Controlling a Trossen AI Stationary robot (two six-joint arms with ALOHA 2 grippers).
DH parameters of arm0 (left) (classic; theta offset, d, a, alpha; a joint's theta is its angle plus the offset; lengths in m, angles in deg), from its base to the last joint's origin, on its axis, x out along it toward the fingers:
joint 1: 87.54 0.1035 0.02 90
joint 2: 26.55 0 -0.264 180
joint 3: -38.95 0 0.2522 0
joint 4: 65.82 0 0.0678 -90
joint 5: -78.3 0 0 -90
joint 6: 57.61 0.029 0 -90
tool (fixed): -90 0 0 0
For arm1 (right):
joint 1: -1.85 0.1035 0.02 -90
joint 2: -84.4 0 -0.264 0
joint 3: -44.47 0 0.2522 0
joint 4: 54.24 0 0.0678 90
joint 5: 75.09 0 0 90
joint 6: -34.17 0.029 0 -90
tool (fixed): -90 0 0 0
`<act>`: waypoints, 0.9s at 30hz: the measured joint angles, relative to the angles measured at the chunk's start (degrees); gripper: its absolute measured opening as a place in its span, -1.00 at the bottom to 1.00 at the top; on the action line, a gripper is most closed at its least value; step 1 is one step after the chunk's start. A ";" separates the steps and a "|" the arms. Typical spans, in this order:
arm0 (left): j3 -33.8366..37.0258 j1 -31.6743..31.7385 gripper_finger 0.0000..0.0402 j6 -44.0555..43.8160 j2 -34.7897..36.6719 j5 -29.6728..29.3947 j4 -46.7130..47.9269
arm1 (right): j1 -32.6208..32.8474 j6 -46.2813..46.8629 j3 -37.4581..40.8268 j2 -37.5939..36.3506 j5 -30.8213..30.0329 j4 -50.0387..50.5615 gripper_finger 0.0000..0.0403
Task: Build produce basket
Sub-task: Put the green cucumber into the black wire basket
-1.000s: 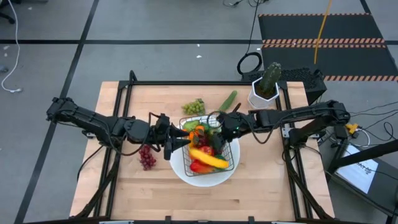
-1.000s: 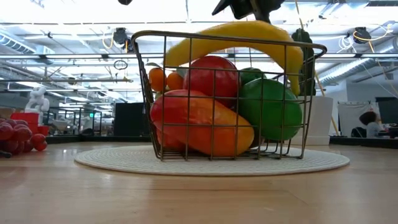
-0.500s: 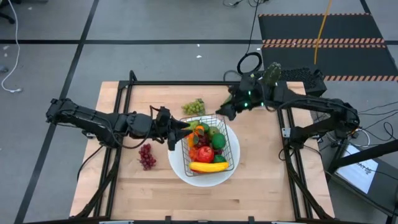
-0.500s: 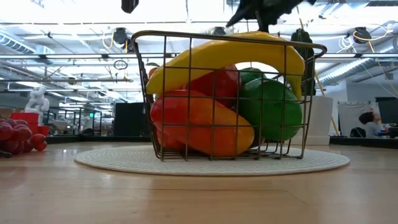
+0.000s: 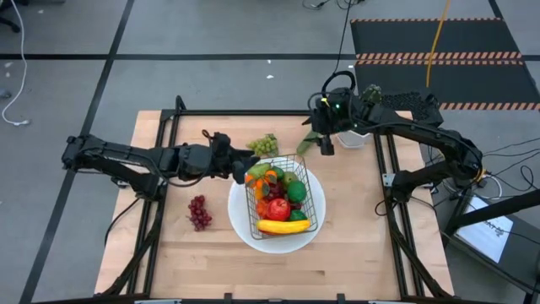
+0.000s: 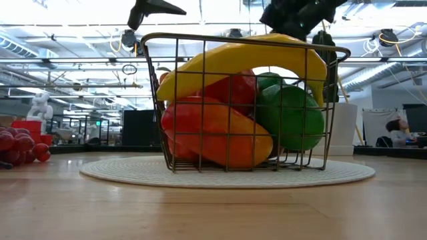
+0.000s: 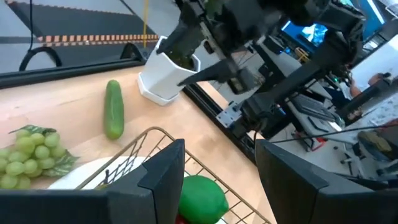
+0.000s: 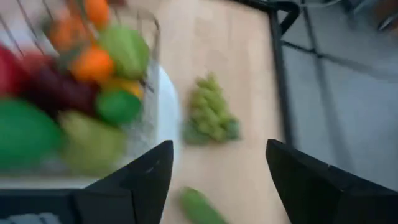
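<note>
My right end effector (image 5: 326, 145) hung in the air over the far side of the surface (image 5: 169, 245). Its two fingers stood apart and held nothing. The cucumber (image 5: 310, 140) lay just beside it, almost under it, flat on the wood. The white pot (image 5: 353, 135) with the cactus stood close on its other side.

The basket (image 5: 314, 221) sat on the white plate (image 5: 239, 221), a little way back toward the middle from my right end effector. It was already quite full. I could see the banana (image 5: 283, 226), a red apple (image 5: 278, 208) and some green and orange pieces inside. The green grapes (image 5: 263, 145) lay beyond the basket's far edge, between my two end effectors. The purple grapes (image 5: 199, 213) lay on the wood off to the near side of my left arm.

My left end effector (image 5: 251, 168) was well above the far left corner of the basket, fingers partly apart, with nothing between them.

I thought the next job was to pick up the cucumber. To do it well, I needed to come straight down and turn my fingers so they crossed its thin middle, not its long way. I had to keep clear of the pot so I would not knock it. A round cucumber could roll, so I wanted to close slowly and lift gently.
</note>
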 joint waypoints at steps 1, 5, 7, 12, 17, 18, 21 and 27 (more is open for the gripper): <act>0.00 0.13 -0.03 -0.06 0.00 0.00 -0.02 | -0.44 -4.25 0.46 0.00 -1.20 -0.11 0.23; 0.00 0.42 -0.03 -1.79 0.00 -0.34 -0.02 | -3.31 -14.75 3.71 0.40 -1.74 -1.99 0.12; 0.00 0.37 -0.03 -3.18 0.00 -1.53 -0.02 | -4.71 -15.96 5.84 1.35 -0.44 -3.08 0.08; 0.00 0.26 -0.03 -5.09 0.00 -4.01 -0.09 | -6.75 -15.64 11.42 3.17 1.22 -9.50 0.06; 0.00 0.44 -0.03 -4.08 0.00 -4.44 -0.15 | -6.95 -14.21 15.01 5.07 1.46 -13.43 0.13; 0.00 0.48 -0.03 -3.90 0.00 -4.44 -0.13 | -6.93 -14.55 15.38 5.55 1.41 -13.32 0.15; 0.00 0.48 -0.03 -3.15 0.00 -4.44 -0.13 | -6.25 -16.72 16.03 7.53 1.22 -12.59 0.17; 0.00 0.48 -0.03 0.09 0.00 -4.42 -0.18 | -4.23 -17.89 15.92 12.92 0.63 -12.81 0.18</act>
